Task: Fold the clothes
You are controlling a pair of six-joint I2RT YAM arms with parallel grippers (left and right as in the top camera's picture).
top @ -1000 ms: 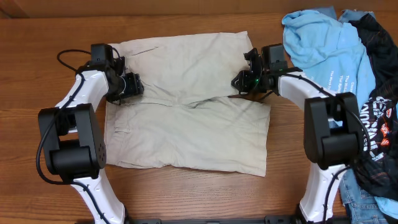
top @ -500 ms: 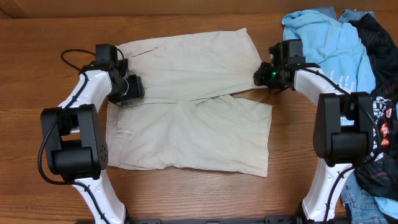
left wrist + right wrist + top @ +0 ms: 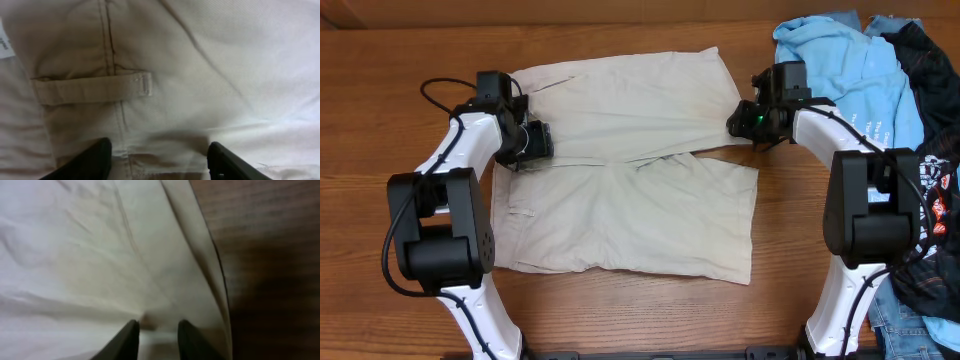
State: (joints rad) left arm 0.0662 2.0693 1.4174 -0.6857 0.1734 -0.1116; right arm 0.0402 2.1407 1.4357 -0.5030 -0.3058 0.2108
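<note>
- Overhead: the shorts (image 3: 630, 200) lie spread flat in the middle of the table (image 3: 620, 310). The waistband is toward the left arm and the two leg hems toward the right arm.
- The legs part in a narrow split on the right side, and no layer is turned over another.
- The left gripper (image 3: 533, 143) sits on the waistband edge near the fly. The right gripper (image 3: 738, 122) sits at the hem corner of the far leg.
- A light blue T-shirt (image 3: 840, 70) and a black garment (image 3: 930, 170) are heaped at the right end, well apart from the shorts' waistband and just beside the right arm.
- Left wrist: the two fingers (image 3: 95, 160) stand wide apart, low over the waistband cloth, with nothing clamped between them. A belt loop (image 3: 90, 89) lies just ahead, and a white label (image 3: 4, 45) shows at the frame's edge.
- Right wrist: the jaws show only a narrow gap at the hem, with bare wood to one side. The view is soft, and I cannot tell whether they pinch the cloth or merely rest on it.
- Progress, as a judgement: the shorts are laid out and smoothed, but folding proper has not yet begun. What seems left is bringing one leg over the other, then halving the length.
</note>
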